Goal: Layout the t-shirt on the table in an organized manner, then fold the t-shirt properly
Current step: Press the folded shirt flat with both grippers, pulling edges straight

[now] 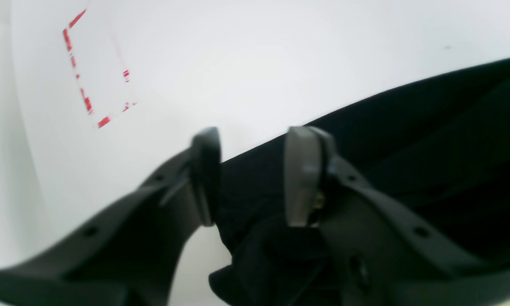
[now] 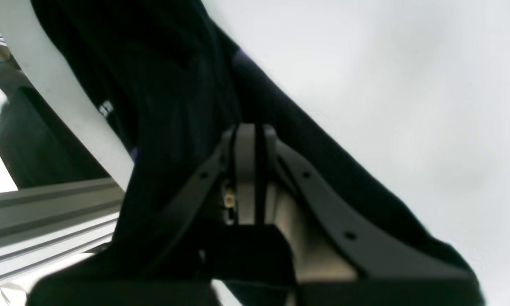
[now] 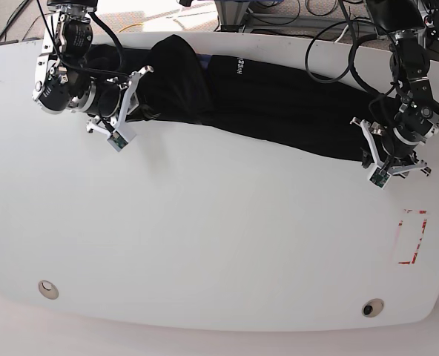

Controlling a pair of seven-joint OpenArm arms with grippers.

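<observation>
Black t-shirt [image 3: 279, 104] stretched across white counter [image 3: 205, 245]: left gripper [image 1: 250, 174] jaws part-spread well above its edge; right gripper [image 2: 255, 170] clamped on cloth.

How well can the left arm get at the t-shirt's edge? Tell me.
Probably yes: the left gripper already hovers above the t-shirt edge on the table, nothing between.
</observation>
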